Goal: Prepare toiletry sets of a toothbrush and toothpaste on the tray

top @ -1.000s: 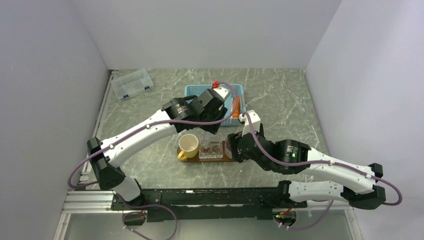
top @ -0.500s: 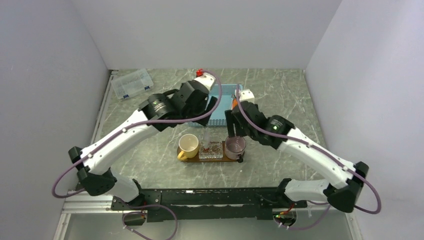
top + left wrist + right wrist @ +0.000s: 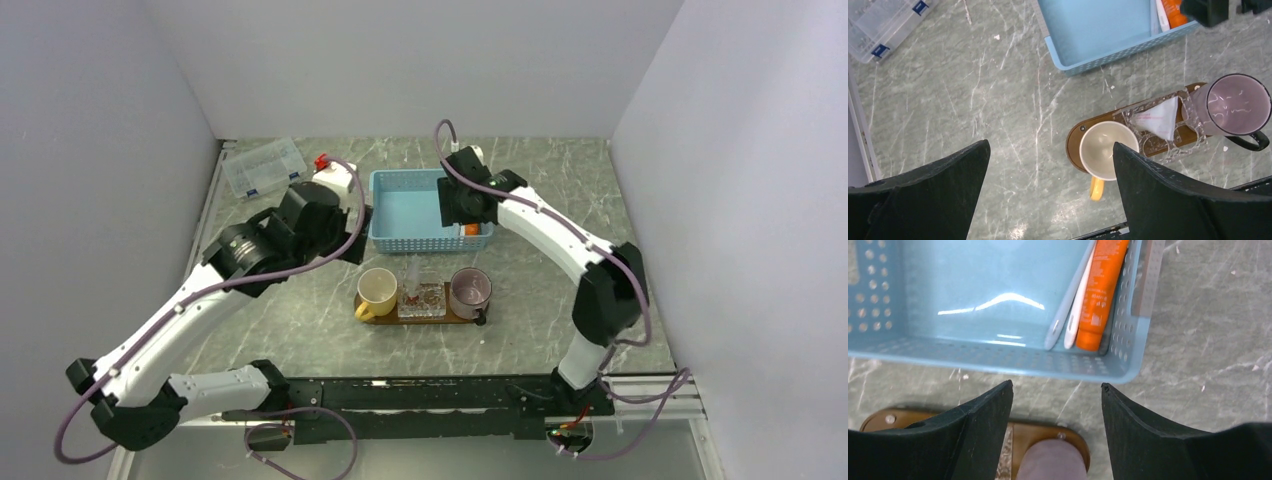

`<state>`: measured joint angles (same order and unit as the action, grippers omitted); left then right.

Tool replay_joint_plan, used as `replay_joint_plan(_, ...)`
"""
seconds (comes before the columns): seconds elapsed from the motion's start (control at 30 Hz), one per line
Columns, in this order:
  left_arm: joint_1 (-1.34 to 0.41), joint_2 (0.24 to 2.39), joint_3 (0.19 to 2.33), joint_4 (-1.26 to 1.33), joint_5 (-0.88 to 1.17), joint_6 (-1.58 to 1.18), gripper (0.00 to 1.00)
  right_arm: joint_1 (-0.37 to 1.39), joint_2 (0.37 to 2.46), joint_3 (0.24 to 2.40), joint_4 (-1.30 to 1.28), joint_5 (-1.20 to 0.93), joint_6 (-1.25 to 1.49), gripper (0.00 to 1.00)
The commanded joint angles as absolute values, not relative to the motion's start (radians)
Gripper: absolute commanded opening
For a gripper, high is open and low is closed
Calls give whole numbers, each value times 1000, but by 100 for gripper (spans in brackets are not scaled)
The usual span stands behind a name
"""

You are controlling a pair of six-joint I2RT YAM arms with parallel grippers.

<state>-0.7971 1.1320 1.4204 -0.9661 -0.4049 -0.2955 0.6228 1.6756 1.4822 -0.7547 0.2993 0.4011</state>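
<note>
The dark brown tray [image 3: 440, 320] holds a yellow mug [image 3: 378, 290], a clear holder [image 3: 422, 299] and a purple mug [image 3: 470, 291]. In the right wrist view, two thin toothbrushes [image 3: 1079, 302] and an orange toothpaste tube [image 3: 1102, 287] lie in the right corner of the light-blue basket [image 3: 998, 362]. My right gripper [image 3: 1055, 387] hovers open and empty above the basket's near wall, over the tray [image 3: 1040, 437]. High over the bare table, left of the tray [image 3: 1074, 144] and yellow mug [image 3: 1108, 150], my left gripper [image 3: 1050, 145] stands wide open and empty.
A clear plastic compartment box [image 3: 264, 167] lies at the back left. The blue basket [image 3: 410, 212] sits just behind the tray. White walls close in the table on three sides. The right arm arches from the right side over to the basket.
The left arm has swung back and to the left, away from the basket, and its jaws have opened wider. The right arm has moved from the tray's right end to the basket.
</note>
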Motion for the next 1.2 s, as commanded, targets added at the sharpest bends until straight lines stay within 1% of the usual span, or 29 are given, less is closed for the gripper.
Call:
replay_joint_plan(0.0,-768,1017,1327,-868,-373,-257,99,575,1776,1598,-724,260,374,67)
replay_joint_plan(0.1,-752,948,1248,-834,-372,-243,99,559,1879,1670,-751,256,376,66)
replay_joint_plan(0.23,-736,901,1171,-815,-425,-233,99,538,1970,1722,-757,272,388,66)
replay_joint_plan(0.37,-726,852,1084,-740,-398,-218,99,521,2048,1763,-784,311,401,67)
replay_joint_plan(0.57,-718,811,998,-662,-401,-193,99,515,2124,1802,-811,377,418,70)
replay_joint_plan(0.77,-707,813,943,-630,-360,-201,99,505,2186,1830,-826,405,429,73)
replay_joint_plan(0.87,-698,822,932,-630,-345,-200,99,492,2202,1831,-815,392,432,74)
replay_joint_plan(1.17,-683,828,926,-624,-335,-192,99,439,2235,1818,-763,254,431,76)
